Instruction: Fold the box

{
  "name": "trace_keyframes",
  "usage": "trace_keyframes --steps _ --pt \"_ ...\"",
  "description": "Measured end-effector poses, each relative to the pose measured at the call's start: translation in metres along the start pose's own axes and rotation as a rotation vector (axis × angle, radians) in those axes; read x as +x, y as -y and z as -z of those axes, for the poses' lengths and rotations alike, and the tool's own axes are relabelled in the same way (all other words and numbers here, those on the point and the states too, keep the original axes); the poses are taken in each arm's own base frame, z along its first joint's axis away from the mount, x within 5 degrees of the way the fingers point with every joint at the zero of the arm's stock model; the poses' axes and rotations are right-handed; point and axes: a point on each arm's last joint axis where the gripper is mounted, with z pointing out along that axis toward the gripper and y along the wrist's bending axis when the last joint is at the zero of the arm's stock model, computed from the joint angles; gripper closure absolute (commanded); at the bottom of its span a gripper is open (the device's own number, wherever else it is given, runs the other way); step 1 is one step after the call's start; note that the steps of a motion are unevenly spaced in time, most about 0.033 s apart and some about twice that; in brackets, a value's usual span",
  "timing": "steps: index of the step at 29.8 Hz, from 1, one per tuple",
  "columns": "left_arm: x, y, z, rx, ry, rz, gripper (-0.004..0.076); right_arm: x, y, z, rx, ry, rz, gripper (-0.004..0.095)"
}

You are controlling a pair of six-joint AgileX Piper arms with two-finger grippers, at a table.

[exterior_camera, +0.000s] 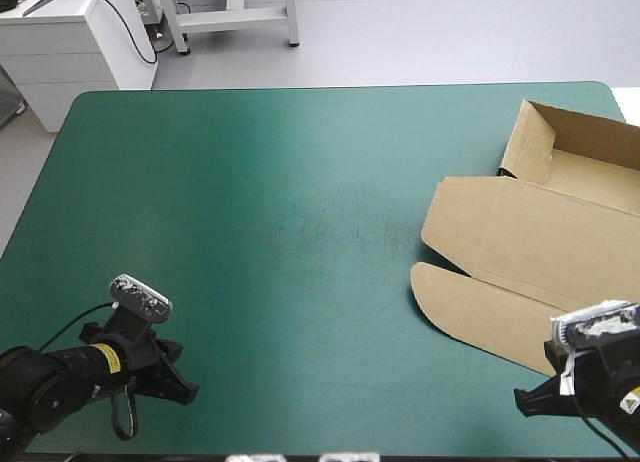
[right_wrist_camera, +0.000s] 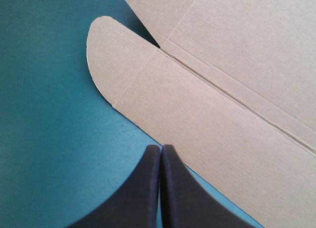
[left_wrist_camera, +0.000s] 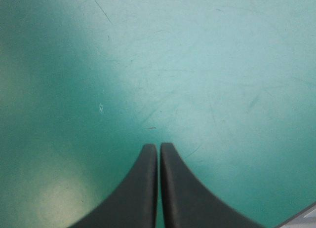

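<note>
The left tool (left_wrist_camera: 158,146) has its black fingers pressed together over the teal-green surface (exterior_camera: 260,232), near the near-left corner. The right tool (right_wrist_camera: 161,148) also has its fingers together, tips at the near edge of the brown box (exterior_camera: 540,252), close to its rounded flap (right_wrist_camera: 116,55). The box lies at the surface's right side, its near panels flat and its walls raised at the far end.

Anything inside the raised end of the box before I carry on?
Nothing visible: the box shows only bare brown board inside its raised far walls. Its right part runs out of the high view, so that corner is unseen.
</note>
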Motion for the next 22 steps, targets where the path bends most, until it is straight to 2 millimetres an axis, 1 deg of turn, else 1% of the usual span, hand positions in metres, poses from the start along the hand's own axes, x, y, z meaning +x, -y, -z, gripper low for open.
trace_keyframes --steps 3,9,15,19,22 --pt "0.007 0.0 0.002 -0.001 0.016 0.0 0.0723 0.017 -0.003 -0.006 0.004 0.007 0.013 0.0924" --pt "0.025 0.001 0.004 -0.005 0.089 -0.002 0.0723 0.039 -0.008 -0.017 0.016 0.079 0.014 0.0923" --pt "0.045 0.002 0.003 -0.008 0.129 -0.003 0.0723 0.049 -0.011 -0.024 0.01 0.135 0.0 0.0924" --pt "0.048 0.003 0.005 -0.009 0.147 -0.003 0.0723 0.055 -0.011 -0.033 -0.002 0.109 -0.01 0.0923" --pt "0.048 0.003 0.005 -0.009 0.149 -0.004 0.0723 0.056 -0.011 -0.035 -0.005 0.102 -0.012 0.0924"
